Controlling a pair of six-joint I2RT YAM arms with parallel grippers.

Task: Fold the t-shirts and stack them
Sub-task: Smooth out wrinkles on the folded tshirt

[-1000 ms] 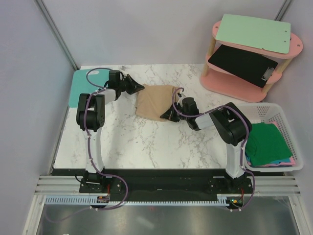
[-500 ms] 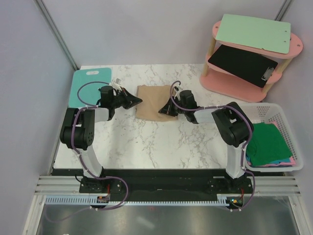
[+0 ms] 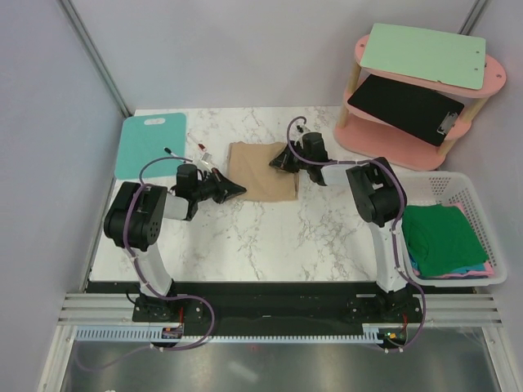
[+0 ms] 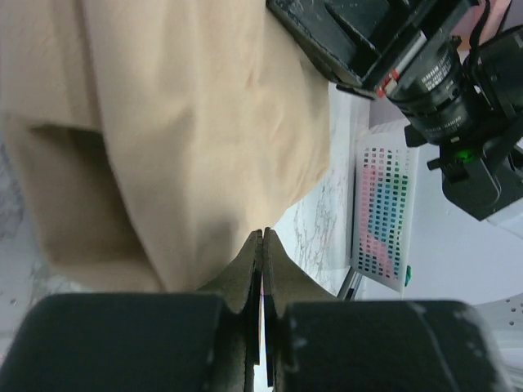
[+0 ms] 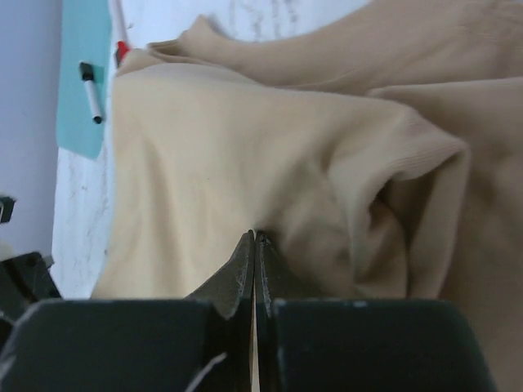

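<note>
Though each is pressed shut, the left pincer (image 4: pixel 261 237) at the near left corner of the shirt (image 3: pixel 261 170) and the right pincer (image 5: pixel 255 238) at its right side, I cannot tell whether either nips cloth. That shirt lies folded toward the middle of the far edge of the tabletop (image 3: pixel 245 237). Squaring it seems the step in hand: keep tips low, nudge evenly from both sides, flatten the bulging sleeve fold, and avoid dragging layers apart.
</note>
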